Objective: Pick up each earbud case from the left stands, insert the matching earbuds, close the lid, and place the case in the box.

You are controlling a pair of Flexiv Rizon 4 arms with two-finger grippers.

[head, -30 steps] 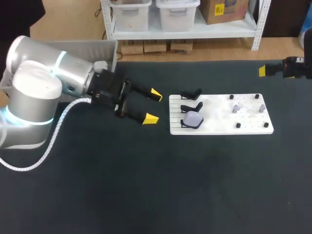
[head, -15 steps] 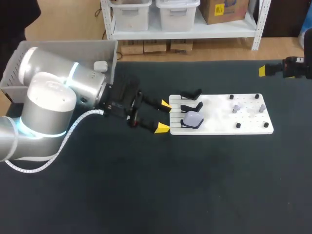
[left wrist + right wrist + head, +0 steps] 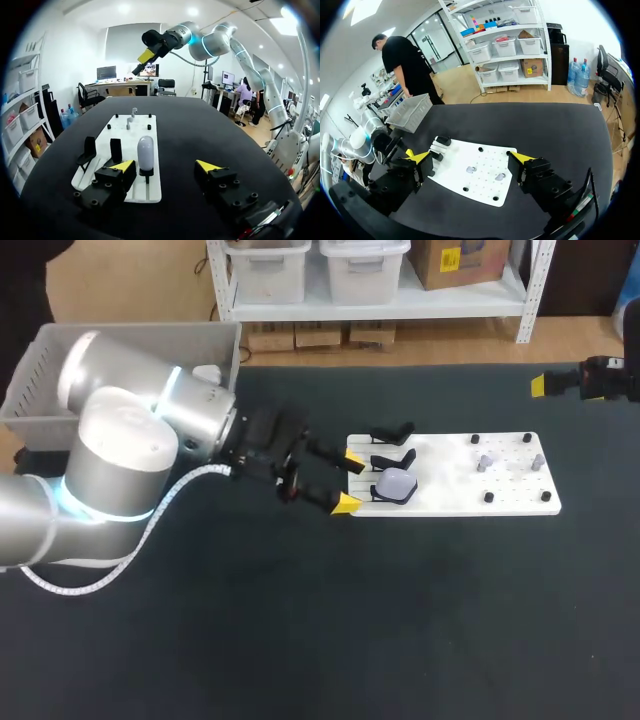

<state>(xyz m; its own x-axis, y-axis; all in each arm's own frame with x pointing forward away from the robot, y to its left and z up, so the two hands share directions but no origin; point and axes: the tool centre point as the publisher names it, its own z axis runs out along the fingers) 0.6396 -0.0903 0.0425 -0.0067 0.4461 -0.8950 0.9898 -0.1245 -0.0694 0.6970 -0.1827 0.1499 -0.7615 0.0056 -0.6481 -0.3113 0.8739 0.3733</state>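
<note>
On the dark worktop [image 3: 300, 620], the case [image 3: 396, 484] stands just right of the left end effector [image 3: 349, 480], fingers apart; the right end effector [image 3: 470, 157], also apart, hangs well off at the far right.

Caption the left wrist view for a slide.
Open left gripper lined up just short of the pale earbud case upright on its stand at the near end of the white board.

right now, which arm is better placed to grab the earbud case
Left. The left gripper is open at the edge of the board, facing the earbud case; the right gripper is far off.
</note>
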